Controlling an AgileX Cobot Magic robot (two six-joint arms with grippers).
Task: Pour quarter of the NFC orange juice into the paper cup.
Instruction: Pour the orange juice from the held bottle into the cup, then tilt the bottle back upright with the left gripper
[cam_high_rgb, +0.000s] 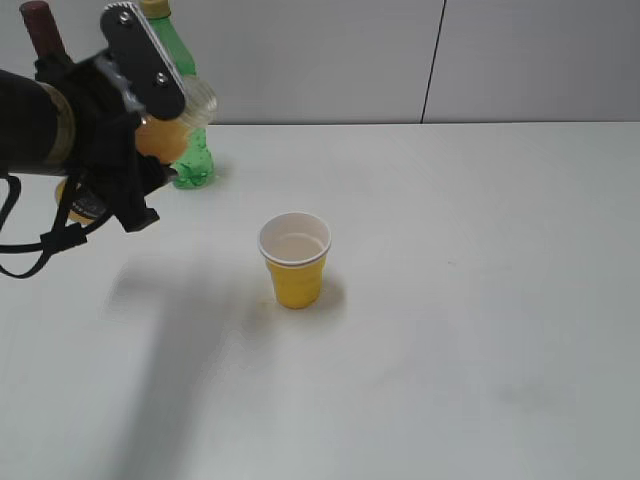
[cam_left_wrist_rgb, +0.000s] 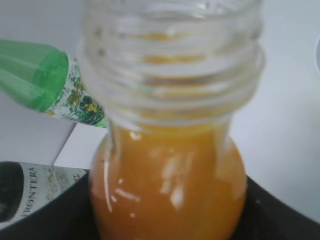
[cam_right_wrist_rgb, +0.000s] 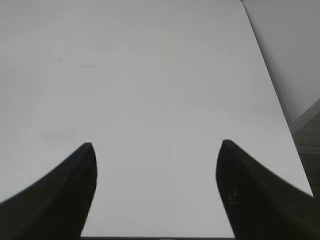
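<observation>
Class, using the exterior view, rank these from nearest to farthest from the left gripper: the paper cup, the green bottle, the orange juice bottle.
1. The NFC orange juice: held in the left gripper, lifted at the left.
2. The green bottle: standing just behind and right of the gripper, near the wall.
3. The paper cup: standing alone mid-table, well to the right and nearer the camera.

Count: three bottles – one juice bottle (cam_high_rgb: 165, 135), uncapped, orange liquid; one green bottle (cam_high_rgb: 190, 150); one wine bottle (cam_high_rgb: 40, 28), dark. One paper cup (cam_high_rgb: 296, 260), yellow. Two grippers – left (cam_high_rgb: 140, 110), right (cam_right_wrist_rgb: 155, 190); two dark fingers (cam_right_wrist_rgb: 60, 200) seen on right. One worktop (cam_high_rgb: 480, 300)
</observation>
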